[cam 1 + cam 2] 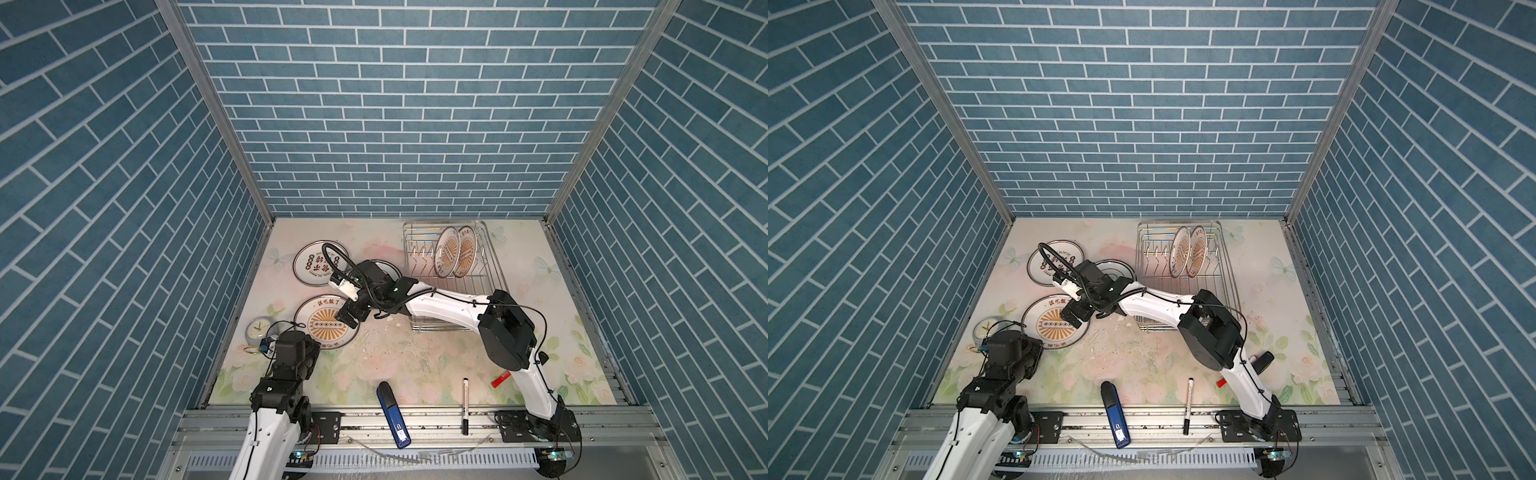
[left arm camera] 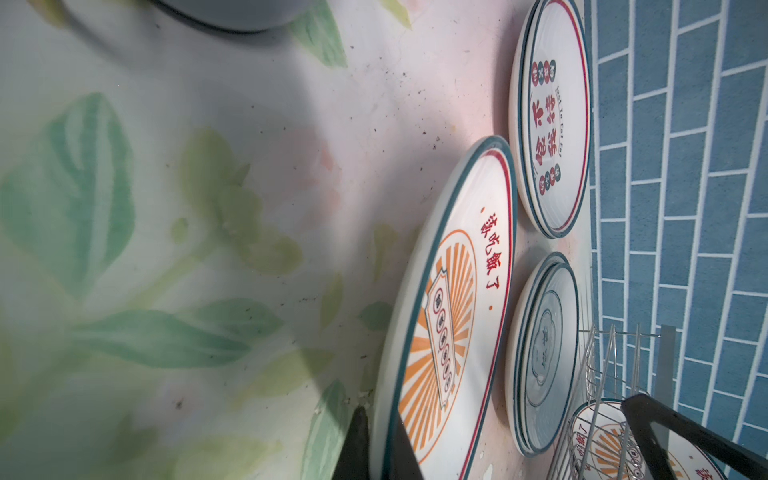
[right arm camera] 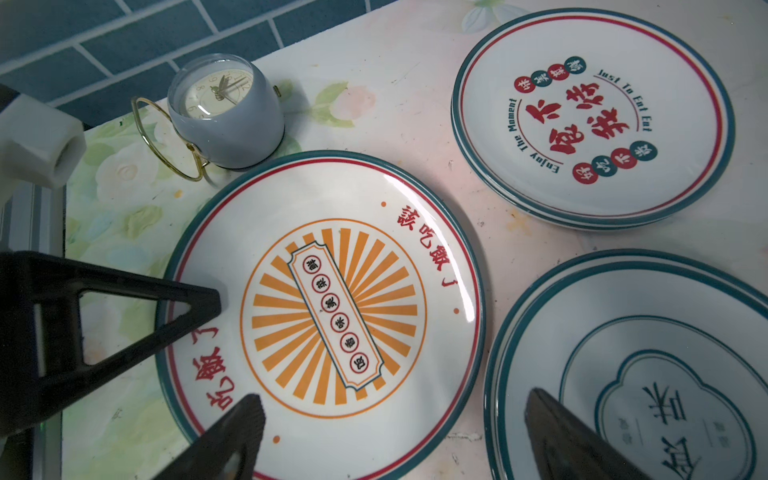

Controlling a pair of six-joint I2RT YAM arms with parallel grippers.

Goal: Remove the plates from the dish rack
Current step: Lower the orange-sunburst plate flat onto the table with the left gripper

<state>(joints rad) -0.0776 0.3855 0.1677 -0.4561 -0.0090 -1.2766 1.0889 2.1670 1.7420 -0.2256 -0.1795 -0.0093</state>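
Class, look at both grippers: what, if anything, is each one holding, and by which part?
The left gripper is shut on the sunburst plate, pinching it by its rim. The right gripper is open and holds nothing.

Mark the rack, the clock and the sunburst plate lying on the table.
rack (image 1: 417, 241): a top view, bare wire floor near its left wall.
clock (image 3: 216, 92): right wrist view, middle of the dial.
sunburst plate (image 3: 334, 313): right wrist view, centre label.
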